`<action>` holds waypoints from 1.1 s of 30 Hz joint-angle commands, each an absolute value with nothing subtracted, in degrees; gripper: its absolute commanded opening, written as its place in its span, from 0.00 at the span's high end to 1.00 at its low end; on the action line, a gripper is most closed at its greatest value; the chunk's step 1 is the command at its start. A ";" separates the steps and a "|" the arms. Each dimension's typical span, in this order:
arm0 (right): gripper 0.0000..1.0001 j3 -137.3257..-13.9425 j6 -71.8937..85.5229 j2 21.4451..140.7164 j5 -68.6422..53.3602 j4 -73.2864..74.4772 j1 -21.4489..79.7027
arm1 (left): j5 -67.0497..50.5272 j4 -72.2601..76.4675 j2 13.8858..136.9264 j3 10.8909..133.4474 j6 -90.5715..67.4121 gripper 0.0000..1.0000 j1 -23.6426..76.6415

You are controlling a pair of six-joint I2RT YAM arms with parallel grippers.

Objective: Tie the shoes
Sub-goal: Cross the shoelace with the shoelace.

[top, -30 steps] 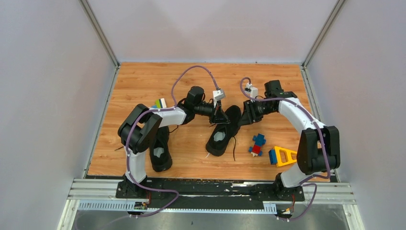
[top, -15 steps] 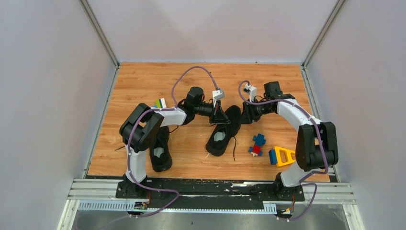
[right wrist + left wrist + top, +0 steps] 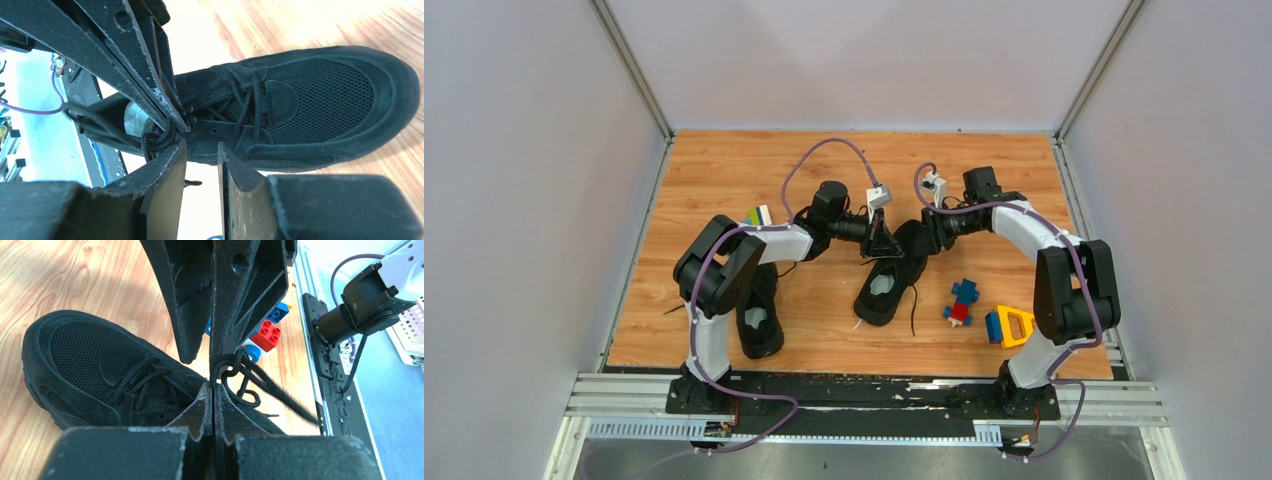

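My left gripper [image 3: 212, 390] has its jaws pressed together on a loop of thin black lace [image 3: 235, 365], held just above the tongue of the black mesh-and-suede low-top sneaker [image 3: 892, 275]. That sneaker lies at the middle of the wood-grain table [image 3: 724, 180], toe toward the far edge. My right gripper [image 3: 200, 152] sits over the same sneaker, facing the left one, with its jaws apart and only a gap between them. The pinched lace bundle lies just beside one of its fingers.

The second black sneaker [image 3: 759, 318] lies by the near edge toward the left corner, partly under my left arm. A blue-and-red stack of toy blocks [image 3: 962, 302] and a yellow open-frame toy block [image 3: 1014, 326] sit toward the near right corner. The studs on the red block are too blurred for me to read any lettering.

Against the frame a second ago, my right arm has moved its elbow and wrist slightly leftward, its gripper staying close beside the left one. The left arm, both sneakers and the blocks are where they were.
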State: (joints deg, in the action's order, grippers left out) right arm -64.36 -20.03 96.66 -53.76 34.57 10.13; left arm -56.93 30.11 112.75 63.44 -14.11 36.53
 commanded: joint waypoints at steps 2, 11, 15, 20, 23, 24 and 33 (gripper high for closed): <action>0.69 -66.72 -20.02 97.25 -58.67 34.14 11.01 | -57.68 32.64 113.42 63.09 -15.01 1.00 36.17; 0.68 -66.01 -21.78 97.39 -58.09 35.86 11.48 | -57.40 33.49 113.35 62.85 -16.10 1.00 35.66; 0.68 -66.47 -22.11 97.39 -59.62 37.00 11.46 | -57.39 33.76 113.54 62.85 -16.37 1.00 35.56; 0.65 -67.09 -22.21 97.67 -62.47 37.99 11.44 | -57.40 33.74 113.58 62.66 -16.43 1.00 35.49; 0.63 -67.44 -21.89 98.38 -63.37 38.45 11.55 | -57.47 33.70 113.56 62.78 -16.44 1.00 35.54; 0.63 -67.68 -21.44 98.69 -63.30 38.42 11.55 | -57.52 33.69 113.51 62.81 -16.55 1.00 35.53; 0.63 -68.42 -17.58 101.03 -61.88 37.10 11.84 | -57.90 34.05 113.29 62.67 -16.96 1.00 35.51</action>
State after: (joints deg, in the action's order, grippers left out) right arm -66.24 -19.46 100.22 -60.55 38.33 11.46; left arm -56.93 31.64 112.97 63.00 -16.60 35.83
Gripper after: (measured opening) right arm 0.385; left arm 0.008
